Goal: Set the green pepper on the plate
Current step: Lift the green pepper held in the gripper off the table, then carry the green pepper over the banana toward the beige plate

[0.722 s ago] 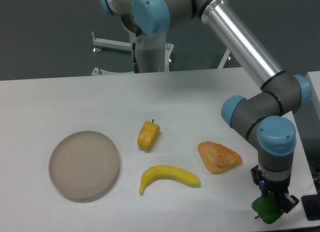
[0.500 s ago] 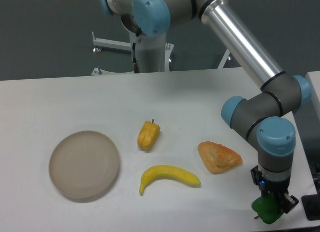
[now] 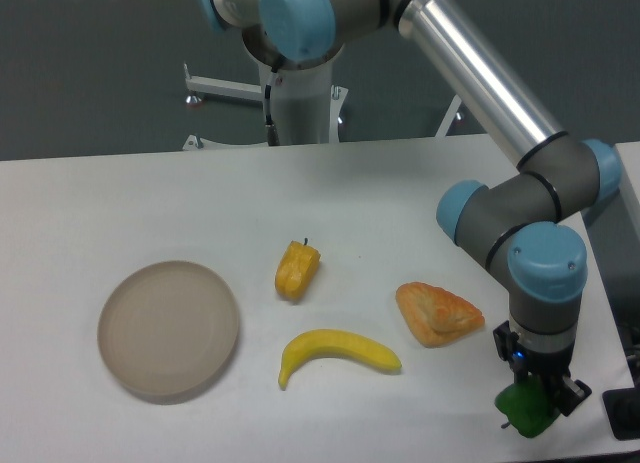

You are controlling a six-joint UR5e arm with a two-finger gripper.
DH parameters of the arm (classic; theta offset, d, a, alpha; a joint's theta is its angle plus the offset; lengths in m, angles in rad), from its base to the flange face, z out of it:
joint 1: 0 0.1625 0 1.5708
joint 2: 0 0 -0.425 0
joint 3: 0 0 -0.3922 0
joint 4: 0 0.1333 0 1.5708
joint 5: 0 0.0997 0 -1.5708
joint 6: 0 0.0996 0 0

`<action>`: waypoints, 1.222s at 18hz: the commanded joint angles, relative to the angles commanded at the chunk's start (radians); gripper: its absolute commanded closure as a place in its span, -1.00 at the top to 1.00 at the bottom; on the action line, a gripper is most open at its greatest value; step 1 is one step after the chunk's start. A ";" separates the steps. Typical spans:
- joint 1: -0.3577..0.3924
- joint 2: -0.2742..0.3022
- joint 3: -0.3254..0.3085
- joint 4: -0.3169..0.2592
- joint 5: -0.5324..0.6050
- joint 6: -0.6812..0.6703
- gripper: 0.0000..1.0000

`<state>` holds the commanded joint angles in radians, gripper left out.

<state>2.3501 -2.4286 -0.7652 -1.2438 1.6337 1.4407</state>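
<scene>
Tabletop (image 3: 120,193): plate (image 3: 168,329) sits at the left. Green pepper (image 3: 527,411) is at the far right near corner, clamped between the fingers (image 3: 540,395). Judged: the carry runs leftward across the banana (image 3: 338,352), well apart from the plate.

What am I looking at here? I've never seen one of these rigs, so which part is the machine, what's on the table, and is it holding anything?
This is one view from a fixed camera facing a white table. The silver tube with grey and blue joints is a single robot arm, bending down at the right. At its tip is the gripper, two small fingers, closed around the green pepper near the table's front right corner. Whether the pepper is lifted or touching the table is hard to tell. Lying on the table are a round beige plate at the left, a small orange-yellow pepper, a banana and a golden pastry. The plate has nothing on it.
</scene>
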 joint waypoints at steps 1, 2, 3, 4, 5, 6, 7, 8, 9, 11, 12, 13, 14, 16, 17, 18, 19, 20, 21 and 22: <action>-0.006 0.028 -0.023 -0.017 -0.017 -0.038 -0.22; -0.024 0.055 -0.049 -0.029 -0.038 -0.071 -0.22; -0.038 0.086 -0.081 -0.035 -0.054 -0.103 -0.22; -0.044 0.120 -0.118 -0.039 -0.058 -0.141 -0.22; -0.060 0.149 -0.152 -0.040 -0.069 -0.188 -0.21; -0.074 0.173 -0.179 -0.043 -0.105 -0.238 -0.22; -0.081 0.198 -0.209 -0.055 -0.156 -0.291 -0.22; -0.093 0.219 -0.239 -0.062 -0.191 -0.345 -0.22; -0.110 0.242 -0.271 -0.063 -0.207 -0.394 -0.22; -0.152 0.288 -0.337 -0.057 -0.213 -0.472 -0.22; -0.173 0.304 -0.360 -0.052 -0.219 -0.508 -0.22; -0.195 0.315 -0.370 -0.048 -0.224 -0.548 -0.22; -0.224 0.319 -0.370 -0.046 -0.225 -0.598 -0.22; -0.285 0.322 -0.370 -0.043 -0.224 -0.712 -0.23; -0.310 0.324 -0.370 -0.031 -0.222 -0.761 -0.22; -0.336 0.325 -0.371 -0.014 -0.222 -0.808 -0.23; -0.360 0.325 -0.373 0.000 -0.222 -0.854 -0.23; -0.380 0.324 -0.379 0.015 -0.221 -0.906 -0.23; -0.393 0.322 -0.393 0.044 -0.221 -0.960 -0.23; -0.405 0.322 -0.414 0.090 -0.221 -0.988 -0.23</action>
<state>1.9452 -2.1062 -1.1794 -1.1540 1.4128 0.4528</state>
